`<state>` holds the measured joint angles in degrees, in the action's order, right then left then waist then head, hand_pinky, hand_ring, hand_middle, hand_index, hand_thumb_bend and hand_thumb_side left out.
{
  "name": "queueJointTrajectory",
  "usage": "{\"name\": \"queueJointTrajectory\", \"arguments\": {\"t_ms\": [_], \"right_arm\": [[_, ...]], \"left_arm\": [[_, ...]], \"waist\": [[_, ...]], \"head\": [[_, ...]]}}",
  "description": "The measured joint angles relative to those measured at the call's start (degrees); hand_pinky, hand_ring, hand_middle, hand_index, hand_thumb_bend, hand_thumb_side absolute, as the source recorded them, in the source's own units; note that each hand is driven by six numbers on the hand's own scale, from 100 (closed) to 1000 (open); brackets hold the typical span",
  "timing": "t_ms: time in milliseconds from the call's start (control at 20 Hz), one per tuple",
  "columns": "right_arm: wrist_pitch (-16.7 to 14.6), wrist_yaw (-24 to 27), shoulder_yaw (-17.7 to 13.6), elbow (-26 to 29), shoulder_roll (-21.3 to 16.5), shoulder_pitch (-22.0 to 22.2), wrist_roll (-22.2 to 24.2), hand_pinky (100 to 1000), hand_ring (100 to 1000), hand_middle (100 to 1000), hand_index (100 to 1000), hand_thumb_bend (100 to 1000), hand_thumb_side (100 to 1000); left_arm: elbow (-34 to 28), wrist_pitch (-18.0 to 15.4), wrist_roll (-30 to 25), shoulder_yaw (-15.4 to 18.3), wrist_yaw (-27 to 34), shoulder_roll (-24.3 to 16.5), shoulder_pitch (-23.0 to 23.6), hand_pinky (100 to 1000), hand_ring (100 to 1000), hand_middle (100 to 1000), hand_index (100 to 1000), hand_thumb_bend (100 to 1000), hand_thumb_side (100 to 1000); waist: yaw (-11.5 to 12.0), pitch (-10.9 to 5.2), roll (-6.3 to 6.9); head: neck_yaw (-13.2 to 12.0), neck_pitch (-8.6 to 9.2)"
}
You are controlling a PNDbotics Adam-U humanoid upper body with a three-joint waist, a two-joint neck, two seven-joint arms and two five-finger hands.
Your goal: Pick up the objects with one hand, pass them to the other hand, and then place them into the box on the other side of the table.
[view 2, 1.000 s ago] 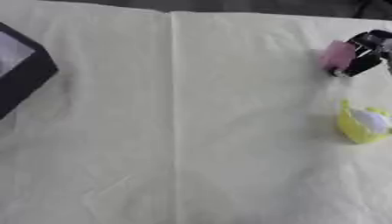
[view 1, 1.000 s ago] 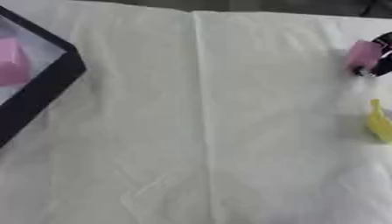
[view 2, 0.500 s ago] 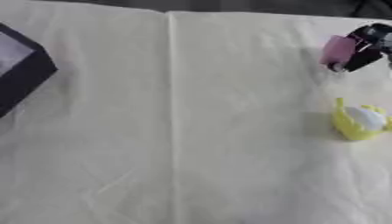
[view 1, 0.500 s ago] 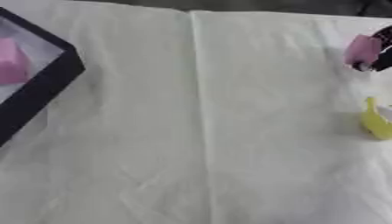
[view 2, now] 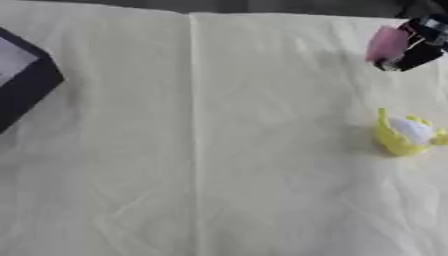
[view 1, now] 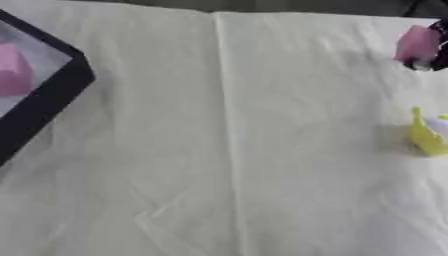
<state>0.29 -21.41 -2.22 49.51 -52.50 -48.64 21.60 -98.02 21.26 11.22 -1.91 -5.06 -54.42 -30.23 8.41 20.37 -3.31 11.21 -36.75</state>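
Observation:
My right hand (view 2: 418, 46) comes in from the upper right, its black fingers curled round a pink object (view 2: 386, 43) that it holds above the cloth. Below it, a yellow and white object (view 2: 406, 134) lies on the cloth near the right edge. At the far left stands the dark-rimmed box (view 1: 54, 95), and a pink block (view 1: 13, 69) lies inside it. The left hand does not show in either view.
A cream cloth (view 1: 227, 150) with a lengthwise crease covers the table. The table's far edge runs along the top of the views.
My right hand with the pink object has risen a little toward the far edge. The whole picture has shifted slightly, so the camera moved too.

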Motion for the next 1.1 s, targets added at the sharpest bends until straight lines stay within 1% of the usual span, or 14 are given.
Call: {"name": "queueJointTrajectory", "arguments": {"t_ms": [250,300,350,500,800,1100], "right_arm": [[0.0,1.7,1.0,4.5,-0.3,2.4,0.4,849,759,560,643,391,100],[0.1,1.8,1.3,5.6,-0.3,3.0,0.4,847,755,561,643,422,100],[0.1,2.1,1.6,6.8,-0.4,3.6,0.5,847,751,564,647,391,100],[0.5,4.2,2.1,10.5,-0.5,5.3,0.5,854,741,575,657,391,100],[2.4,9.9,3.4,17.5,-0.5,8.1,-0.3,849,728,579,662,396,100],[5.7,13.1,3.9,24.4,0.3,11.2,-2.6,837,712,577,660,397,100]], "left_arm": [[0.3,0.0,0.0,0.0,0.2,0.0,0.1,717,699,683,741,369,453],[0.3,0.0,0.0,0.0,0.2,0.0,0.1,717,699,683,741,369,453],[0.3,0.0,0.0,0.0,0.3,0.0,0.2,717,699,683,741,369,453],[0.3,0.0,0.0,0.0,0.5,0.0,0.2,717,698,683,740,368,453],[0.3,0.0,0.0,0.0,0.9,0.0,0.2,716,698,683,740,366,453],[0.3,0.0,-0.1,-0.1,1.0,0.0,0.2,716,698,683,740,366,452]], "waist": [[-0.6,-0.79,0.45],[-0.8,-0.98,0.49],[-1.0,-1.18,0.53],[-1.4,-1.53,0.57],[-1.5,-1.99,0.58],[-1.6,-2.64,0.50]], "head": [[0.1,-0.41],[0.1,-0.43],[0.0,-0.46],[-0.1,-0.58],[-0.4,-0.98],[-1.1,-1.42]]}}
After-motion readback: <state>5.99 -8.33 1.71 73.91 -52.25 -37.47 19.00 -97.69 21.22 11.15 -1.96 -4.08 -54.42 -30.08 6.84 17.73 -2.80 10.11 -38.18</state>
